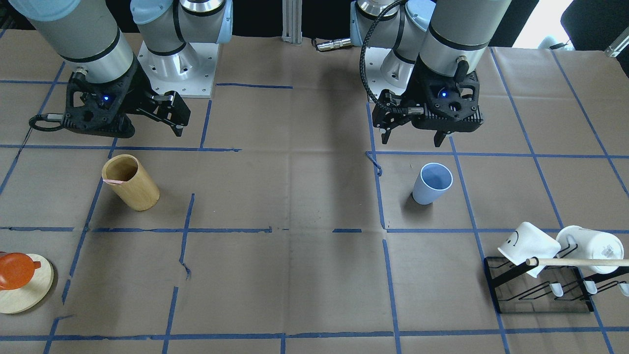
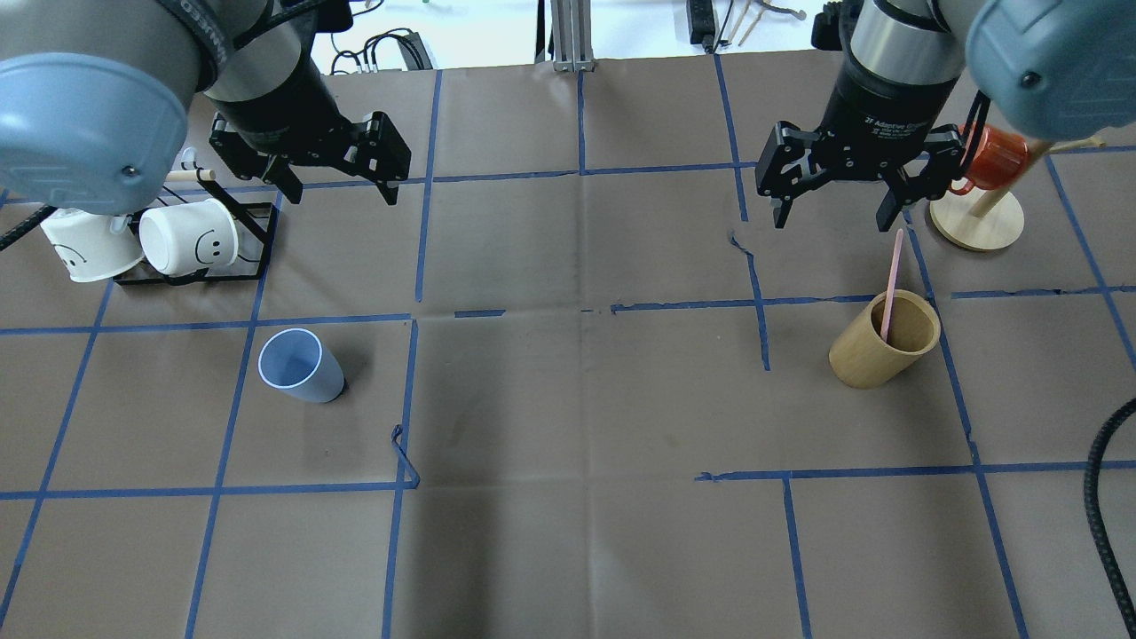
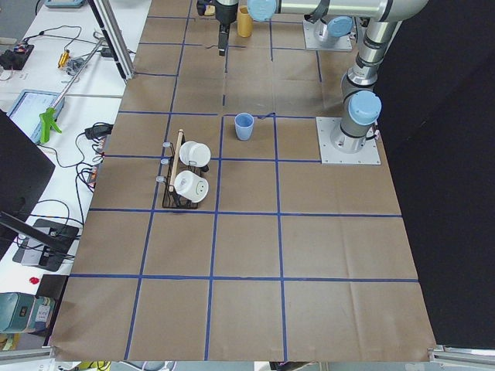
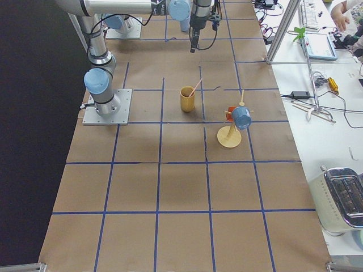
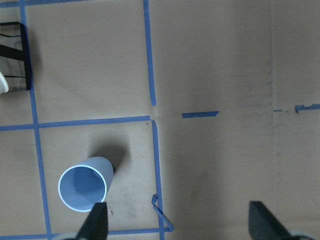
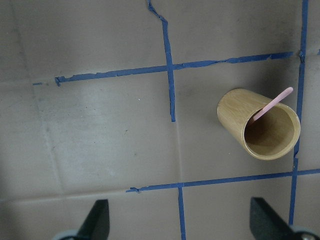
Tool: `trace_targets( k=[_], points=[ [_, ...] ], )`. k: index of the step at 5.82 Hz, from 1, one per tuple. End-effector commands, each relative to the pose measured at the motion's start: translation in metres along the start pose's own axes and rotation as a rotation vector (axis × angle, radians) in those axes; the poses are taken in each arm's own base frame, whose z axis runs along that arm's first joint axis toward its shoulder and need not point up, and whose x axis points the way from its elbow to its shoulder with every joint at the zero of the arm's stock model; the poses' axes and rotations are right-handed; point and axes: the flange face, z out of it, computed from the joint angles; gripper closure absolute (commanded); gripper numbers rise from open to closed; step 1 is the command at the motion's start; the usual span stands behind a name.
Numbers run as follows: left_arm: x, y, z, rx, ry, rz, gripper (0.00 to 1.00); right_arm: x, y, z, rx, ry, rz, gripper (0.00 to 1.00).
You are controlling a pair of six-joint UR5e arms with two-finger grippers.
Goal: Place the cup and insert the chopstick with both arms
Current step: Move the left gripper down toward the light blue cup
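Left end effector [image 2: 339,191] and right end effector [image 2: 832,220] spread, empty, pink chopstick [image 2: 892,280] partly hidden in bamboo holder [image 2: 865,364]

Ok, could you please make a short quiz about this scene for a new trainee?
1. True or false: the chopstick stands inside the holder.
2. The cup is: A) lying on its side, B) upright on the table, C) upside down.
3. Fill in: the left gripper and the right gripper are both ____ and hold nothing.
Key: 1 true; 2 B; 3 open.
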Motion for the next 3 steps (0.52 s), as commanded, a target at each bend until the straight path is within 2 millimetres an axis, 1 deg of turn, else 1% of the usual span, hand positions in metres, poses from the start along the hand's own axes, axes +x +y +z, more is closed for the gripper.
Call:
trace_targets(
  k=[1,3],
  points=[
    [-0.004,-0.0038,-0.009,-0.009,0.002,-0.008,0.02,0.0,0.0,0.0,0.0,0.0,0.0,0.0],
    [-0.0039,-0.0006,-0.0106,-0.003,0.004,-0.002,0.02,0.0,0.0,0.0,0.0,0.0,0.0,0.0]
  ],
)
